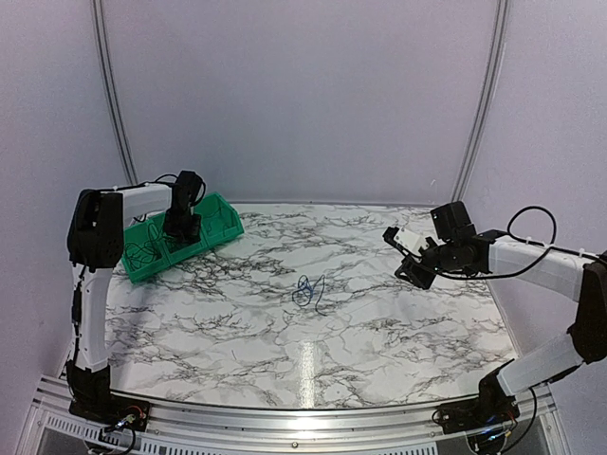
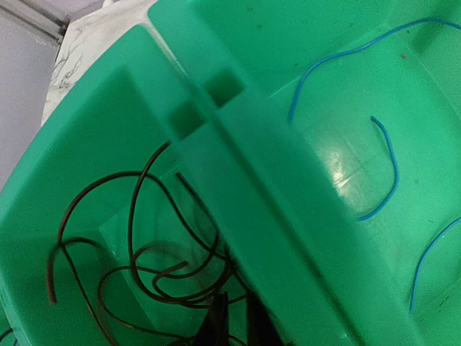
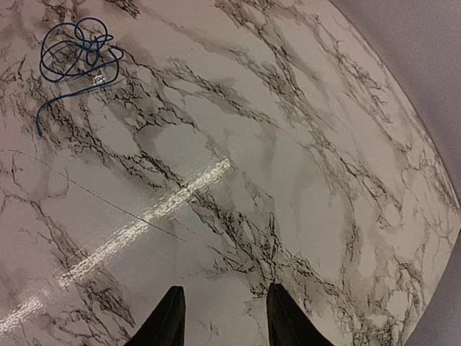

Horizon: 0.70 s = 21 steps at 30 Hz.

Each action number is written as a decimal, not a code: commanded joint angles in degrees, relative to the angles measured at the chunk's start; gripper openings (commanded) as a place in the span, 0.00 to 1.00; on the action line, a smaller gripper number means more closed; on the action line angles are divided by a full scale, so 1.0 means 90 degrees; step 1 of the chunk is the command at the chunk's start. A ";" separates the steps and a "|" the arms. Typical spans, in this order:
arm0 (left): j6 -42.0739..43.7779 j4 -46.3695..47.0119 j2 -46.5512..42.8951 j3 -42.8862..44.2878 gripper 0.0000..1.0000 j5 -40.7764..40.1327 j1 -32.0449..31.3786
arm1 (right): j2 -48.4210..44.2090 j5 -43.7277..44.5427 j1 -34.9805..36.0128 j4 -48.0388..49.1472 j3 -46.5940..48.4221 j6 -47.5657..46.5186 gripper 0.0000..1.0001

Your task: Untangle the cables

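A small knot of blue cables (image 1: 305, 290) lies mid-table; in the right wrist view (image 3: 75, 50) it sits at the top left with one tail trailing down. My right gripper (image 1: 402, 256) (image 3: 225, 310) is open and empty, hovering right of the knot. My left gripper (image 1: 180, 227) (image 2: 238, 324) is down in the green bin (image 1: 224, 224), its fingers slightly apart among loose black cables (image 2: 137, 252) in one compartment. Blue cables (image 2: 389, 166) lie in the neighbouring compartment.
The green bin's divider wall (image 2: 288, 216) runs between the two compartments, right beside my left fingers. The bin stands at the table's back left corner. White walls close in the table at the back and sides.
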 commanded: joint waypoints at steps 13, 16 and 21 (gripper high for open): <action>-0.0551 0.0229 -0.1773 -0.0511 0.37 -0.0028 -0.0030 | 0.0052 0.0045 0.0087 0.0011 0.0062 -0.0006 0.40; -0.0591 0.0372 -0.2292 -0.0863 0.41 -0.0030 -0.0212 | 0.0104 0.0040 0.0111 0.0020 0.0066 -0.0011 0.40; -0.0372 0.1152 -0.3054 -0.1708 0.43 0.0308 -0.1193 | 0.0276 -0.0030 0.0206 0.0029 0.0096 0.0053 0.40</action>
